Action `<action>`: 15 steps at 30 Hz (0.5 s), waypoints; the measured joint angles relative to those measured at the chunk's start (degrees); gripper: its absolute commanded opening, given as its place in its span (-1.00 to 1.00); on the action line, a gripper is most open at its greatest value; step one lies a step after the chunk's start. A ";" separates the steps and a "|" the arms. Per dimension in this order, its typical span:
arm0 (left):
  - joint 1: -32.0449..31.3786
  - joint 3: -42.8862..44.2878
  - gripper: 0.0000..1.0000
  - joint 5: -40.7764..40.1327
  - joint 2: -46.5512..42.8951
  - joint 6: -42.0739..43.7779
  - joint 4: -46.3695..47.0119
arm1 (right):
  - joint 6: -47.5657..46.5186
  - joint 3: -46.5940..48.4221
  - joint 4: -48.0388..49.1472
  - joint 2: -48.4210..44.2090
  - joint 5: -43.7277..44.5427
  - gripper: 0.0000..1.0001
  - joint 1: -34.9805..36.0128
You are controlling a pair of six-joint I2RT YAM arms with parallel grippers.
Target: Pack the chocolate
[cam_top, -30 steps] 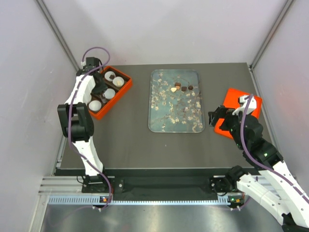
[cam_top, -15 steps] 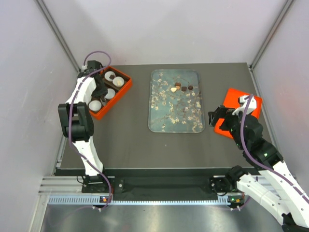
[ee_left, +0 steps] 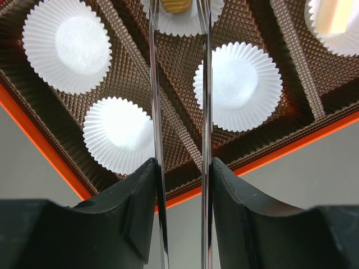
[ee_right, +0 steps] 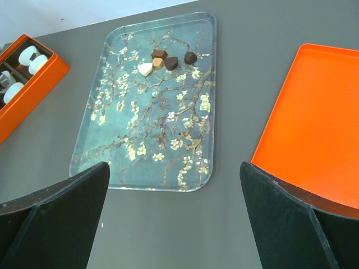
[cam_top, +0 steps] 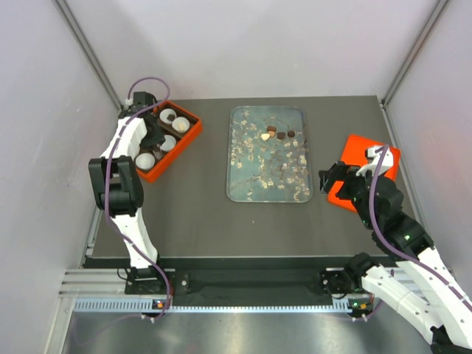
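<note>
Top external view, four chocolates (cam_top: 274, 133) sat at floral tray's (cam_top: 243, 188) 12 o'clock end, left fingers (ee_left: 134, 213) stood slightly parted over orange box (cam_top: 153, 175), tan chocolate (ee_left: 175, 4) lay in cup (ee_left: 182, 25) between tips, right fingers (ee_right: 56, 207) spread wide, empty.

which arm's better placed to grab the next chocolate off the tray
Right, probably. The right gripper is open, empty and faces the tray, with the chocolates in its camera's view. The left gripper is over the orange box, jaws apart above the paper cups.
</note>
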 measured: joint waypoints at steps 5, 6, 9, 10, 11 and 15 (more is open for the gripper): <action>0.00 1.38 -0.02 0.04 0.00 0.63 0.00 | 0.02 0.00 0.00 0.07 0.00 0.99 0.00; 0.00 1.79 -0.02 0.07 0.00 0.70 0.00 | 0.02 0.00 0.00 0.07 0.00 0.99 0.00; 0.00 3.04 -0.03 0.26 0.00 0.87 -0.22 | 0.02 0.00 0.00 0.07 0.00 0.99 0.00; 0.00 3.39 -0.03 0.50 0.00 0.87 -0.20 | 0.02 0.00 0.00 0.07 0.00 1.00 0.00; 0.00 3.63 -0.05 0.72 -0.09 0.87 -0.22 | 0.02 0.00 0.00 0.07 0.00 0.99 0.00; -0.07 3.72 -0.07 2.10 -1.16 0.83 -0.52 | 0.02 0.00 0.00 0.07 -0.02 1.00 0.00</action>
